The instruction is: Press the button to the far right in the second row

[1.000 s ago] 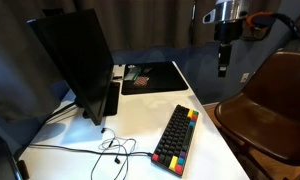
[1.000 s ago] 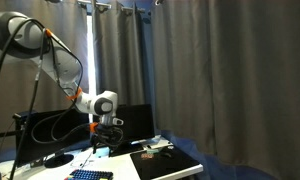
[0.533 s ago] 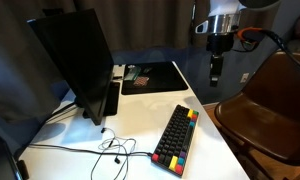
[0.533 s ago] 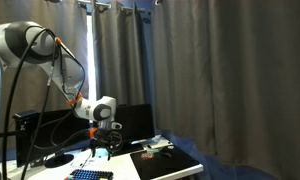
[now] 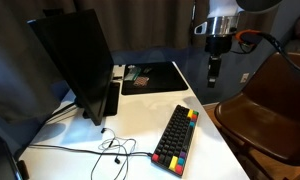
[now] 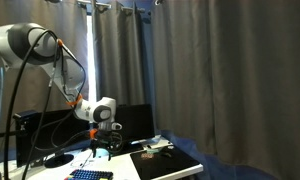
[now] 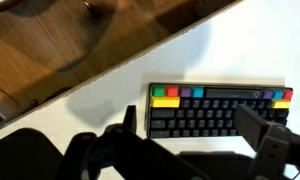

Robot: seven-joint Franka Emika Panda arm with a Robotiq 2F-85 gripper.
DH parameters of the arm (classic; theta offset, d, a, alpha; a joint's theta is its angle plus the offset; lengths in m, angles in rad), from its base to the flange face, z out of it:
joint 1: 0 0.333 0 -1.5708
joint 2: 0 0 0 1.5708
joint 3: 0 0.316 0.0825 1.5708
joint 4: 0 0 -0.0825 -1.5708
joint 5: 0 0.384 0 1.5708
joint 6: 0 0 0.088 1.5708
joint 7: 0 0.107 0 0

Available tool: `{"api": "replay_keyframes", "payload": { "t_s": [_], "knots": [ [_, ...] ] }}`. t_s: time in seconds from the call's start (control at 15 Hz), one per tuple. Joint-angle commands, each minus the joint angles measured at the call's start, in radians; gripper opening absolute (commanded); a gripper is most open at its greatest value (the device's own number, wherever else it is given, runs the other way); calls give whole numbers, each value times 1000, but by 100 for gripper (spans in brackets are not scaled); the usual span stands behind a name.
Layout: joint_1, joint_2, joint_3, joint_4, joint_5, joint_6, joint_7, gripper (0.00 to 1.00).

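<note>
Broadly, the white table (image 5: 140, 120) fills the lower centre, with the monitor (image 5: 75, 60) at upper left and a brown chair (image 5: 275, 100) just past its right edge. A black mat (image 5: 155, 75) lies behind the keyboard (image 5: 177, 138), which sits at lower centre near that edge, with loose cable (image 5: 110, 150) to its left. At upper right the gripper (image 5: 215, 80) hangs well above the keyboard; the wrist view shows its fingers spread wide.

Heavy dark grey curtains (image 6: 220, 80) hang in long folds behind a white desk (image 5: 142, 112). A glossy brown leather chair (image 5: 275, 100) stands just beside the desk.
</note>
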Motion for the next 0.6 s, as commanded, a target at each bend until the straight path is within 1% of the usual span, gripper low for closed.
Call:
{"api": "replay_keyframes", "payload": {
  "t_s": [0.0, 0.33, 0.4, 0.47, 0.53],
  "knots": [
    [-10, 42, 21, -8, 48, 102, -51, 100],
    [-16, 122, 59, -10, 90, 223, -117, 100],
    [-18, 137, 67, -10, 91, 243, -122, 94],
    [-21, 152, 77, -8, 94, 258, -130, 74],
    [-25, 166, 87, -6, 99, 273, -135, 70]
  ]
}}
